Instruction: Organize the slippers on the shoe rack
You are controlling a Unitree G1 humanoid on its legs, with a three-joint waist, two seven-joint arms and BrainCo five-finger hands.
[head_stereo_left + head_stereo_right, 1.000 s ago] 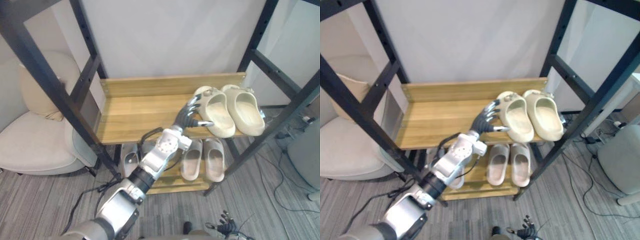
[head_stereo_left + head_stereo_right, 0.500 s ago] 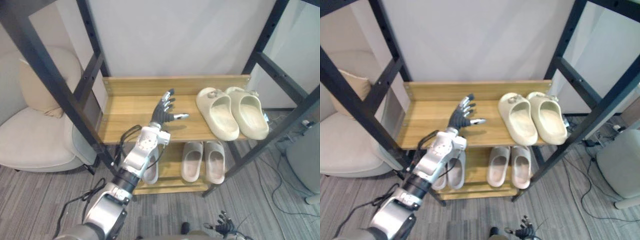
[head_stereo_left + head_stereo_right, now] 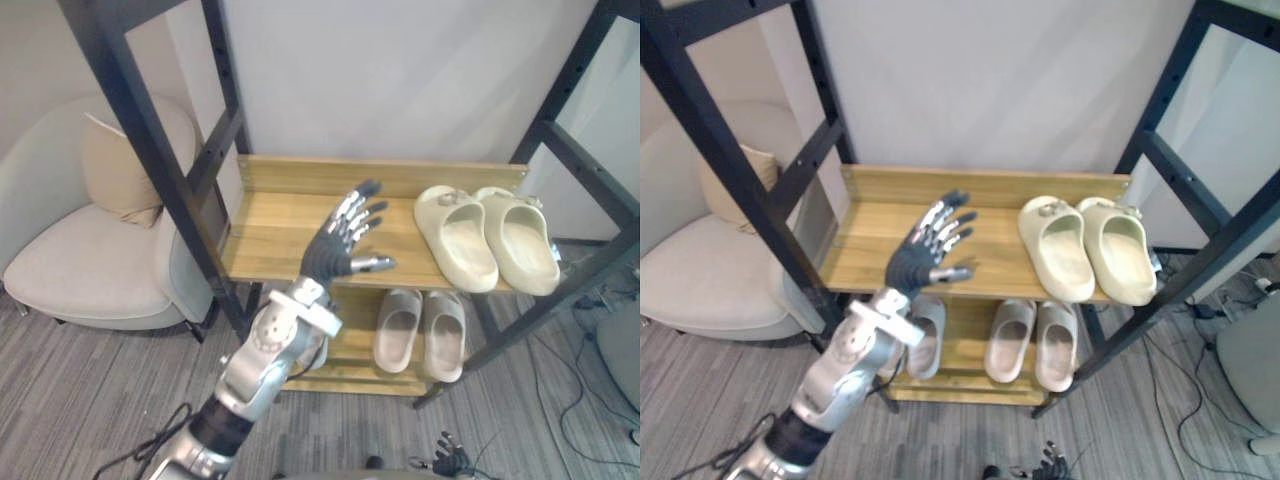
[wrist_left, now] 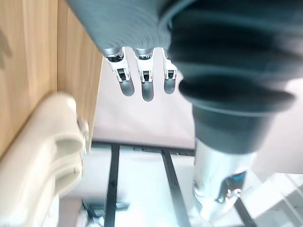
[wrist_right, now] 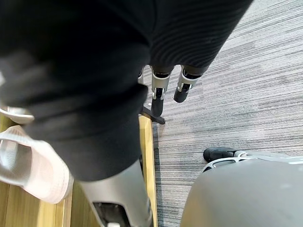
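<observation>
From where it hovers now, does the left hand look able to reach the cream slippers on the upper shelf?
Probably yes. The left hand is open above the upper shelf, off to one side of the cream slippers, with only bare wood between them and nothing standing across that path.

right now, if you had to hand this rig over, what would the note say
Left hand open, empty, raised over the upper shelf. Right hand hangs down, fingers straight, empty.
Done: cream slippers side by side on the upper shelf's right end. Two pairs of slippers on the lower shelf.
Left: probably only checking the lower left pair, partly behind the arm.
</observation>
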